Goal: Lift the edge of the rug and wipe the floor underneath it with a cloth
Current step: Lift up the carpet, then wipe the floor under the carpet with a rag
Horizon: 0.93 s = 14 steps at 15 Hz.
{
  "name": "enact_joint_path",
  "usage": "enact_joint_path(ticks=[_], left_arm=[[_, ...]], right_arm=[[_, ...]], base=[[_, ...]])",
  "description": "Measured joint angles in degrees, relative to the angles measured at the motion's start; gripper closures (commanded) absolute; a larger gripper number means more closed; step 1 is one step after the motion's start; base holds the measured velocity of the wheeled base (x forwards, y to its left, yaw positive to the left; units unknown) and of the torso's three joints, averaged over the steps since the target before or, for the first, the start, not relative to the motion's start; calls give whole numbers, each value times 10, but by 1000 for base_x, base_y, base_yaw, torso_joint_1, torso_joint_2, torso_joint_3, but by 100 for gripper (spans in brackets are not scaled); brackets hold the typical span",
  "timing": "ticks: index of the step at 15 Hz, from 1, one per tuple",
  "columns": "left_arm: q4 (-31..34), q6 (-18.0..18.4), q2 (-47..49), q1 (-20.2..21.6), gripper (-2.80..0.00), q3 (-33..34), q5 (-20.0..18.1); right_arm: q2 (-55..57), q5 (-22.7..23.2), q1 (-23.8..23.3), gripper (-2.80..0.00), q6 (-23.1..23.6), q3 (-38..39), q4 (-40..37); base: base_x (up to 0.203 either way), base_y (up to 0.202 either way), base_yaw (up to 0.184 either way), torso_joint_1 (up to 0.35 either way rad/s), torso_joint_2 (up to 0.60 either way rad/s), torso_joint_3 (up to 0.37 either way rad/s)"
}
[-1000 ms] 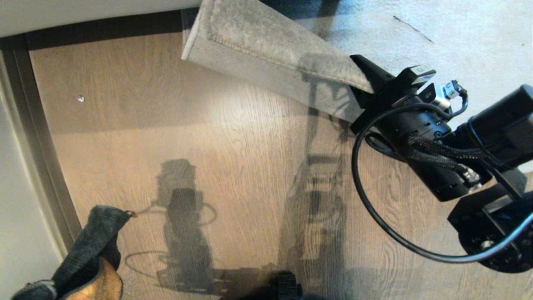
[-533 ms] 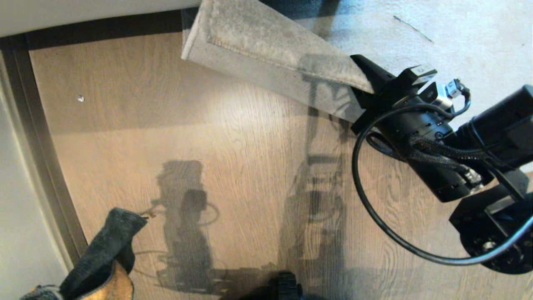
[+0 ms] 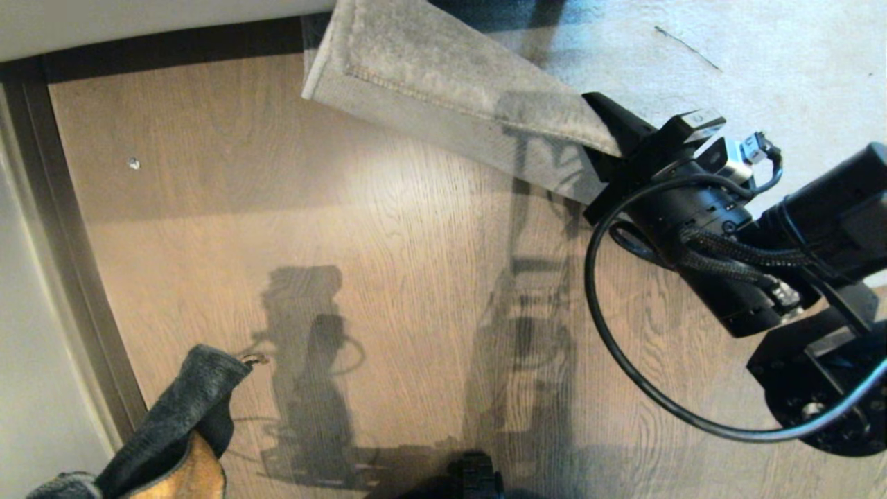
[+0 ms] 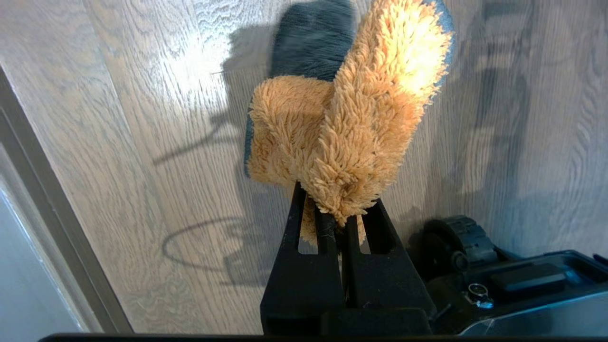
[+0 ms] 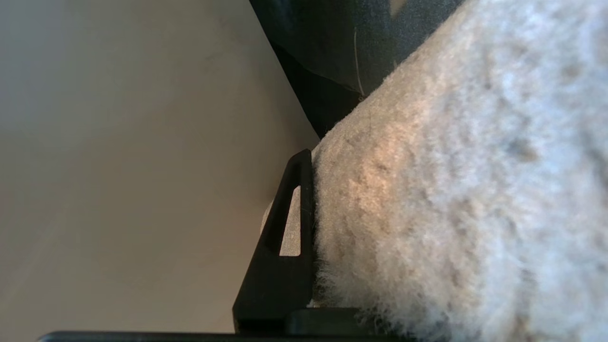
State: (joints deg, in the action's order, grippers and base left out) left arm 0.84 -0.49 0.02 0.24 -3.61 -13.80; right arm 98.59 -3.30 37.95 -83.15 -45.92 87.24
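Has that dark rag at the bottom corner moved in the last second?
Yes. The cloth, pinched in the left gripper, has swung rightward above the floor, away from the dark strip along its left side.

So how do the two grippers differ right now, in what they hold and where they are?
The left gripper pinches the small cloth, low at the robot's left; the right gripper clamps the rug edge, far larger and raised off the floor, farther ahead. The cloth dangles free; the rug is still partly lying down. Both are shut on fabric.

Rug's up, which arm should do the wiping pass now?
Left. The left gripper is shut on the cloth above bare floor, while the right gripper is shut on the rug edge, holding it raised.
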Motion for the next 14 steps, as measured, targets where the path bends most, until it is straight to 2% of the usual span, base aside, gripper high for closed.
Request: enact_joint_path(ticks=[4,7,9,11,14], left_arm=[[5,4,0,0,0,-1,-20],[5,2,0,0,0,-1,-21],[28,1,0,0,0,-6,-29],[68,1,10,0,0,-26,-48],[55,1,68,0,0,-63,-59]], right_arm=[[6,0,0,0,-1,0,0],[13,1,-1,0,-1,-2,0],[16,0,-1,0,0,-2,0],[17,0,-2,0,1,-1,0],[17,-1,-7,0,0,-5,0]], base=[[0,0,0,0,0,0],[0,0,0,0,0,0],[0,0,0,0,0,0],[0,0,0,0,0,0],[0,0,0,0,0,0]])
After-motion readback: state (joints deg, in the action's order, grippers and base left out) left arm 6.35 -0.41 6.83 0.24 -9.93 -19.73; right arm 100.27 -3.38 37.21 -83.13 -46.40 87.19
